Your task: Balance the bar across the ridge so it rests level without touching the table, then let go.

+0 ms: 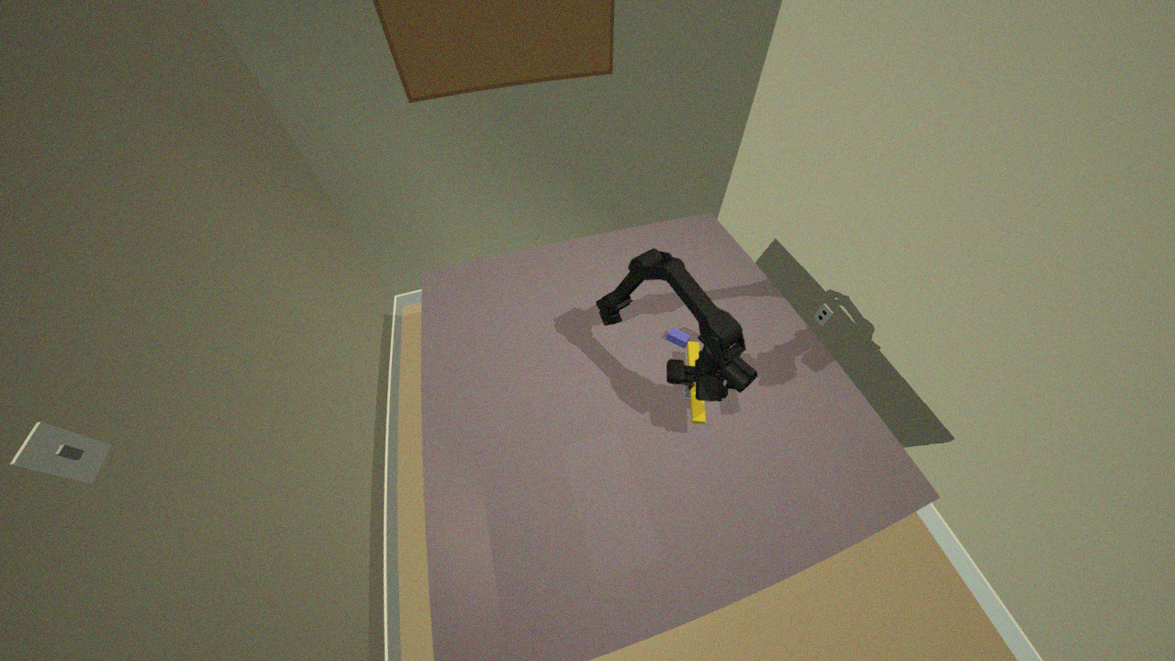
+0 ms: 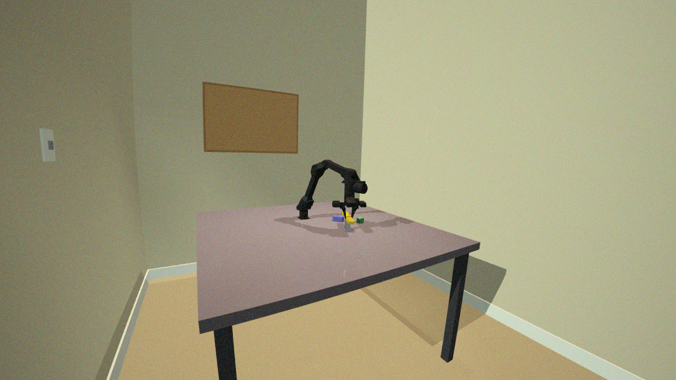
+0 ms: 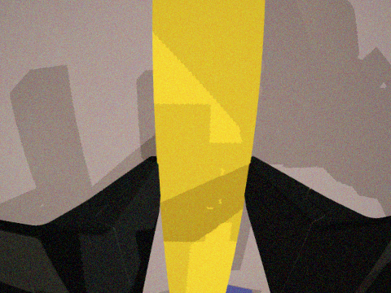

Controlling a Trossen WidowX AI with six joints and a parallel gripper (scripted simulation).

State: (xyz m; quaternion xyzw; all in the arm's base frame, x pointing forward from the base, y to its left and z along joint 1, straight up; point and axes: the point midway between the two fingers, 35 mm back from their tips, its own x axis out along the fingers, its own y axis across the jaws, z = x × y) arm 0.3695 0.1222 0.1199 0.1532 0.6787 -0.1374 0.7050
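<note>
Holding the yellow bar (image 1: 698, 407) (image 2: 350, 221) (image 3: 208, 81) between the 2 fingers of the tool (image 1: 692, 375) (image 2: 348, 217) (image 3: 202, 168), part-open at the bar's width, with 1 finger against each side. Above the table (image 1: 533, 493) (image 2: 283, 255) (image 3: 61, 32), with the small grey ridge (image 1: 688, 392) (image 2: 347, 227) under the tool, at or near the bar's underside.

Could tip towards the heavier end on release, given a grip even slightly off the balance point over the ridge. Could also drop and bounce, given a release too high, or skid off, given a push too low against the ridge. Might drag sideways, given uneven opening of the 2 fingers. Could knock the blue-violet block (image 1: 677, 337) (image 2: 338, 218) (image 3: 239, 290) or the green cube (image 2: 360, 220), both near the tool, in a fall or a careless withdrawal.

Hidden beneath the tool and bar from above: most of the ridge. Cut off in the wrist view: both bar ends. Too small to judge in the exterior view: contact with the ridge, exact level and centring.
</note>
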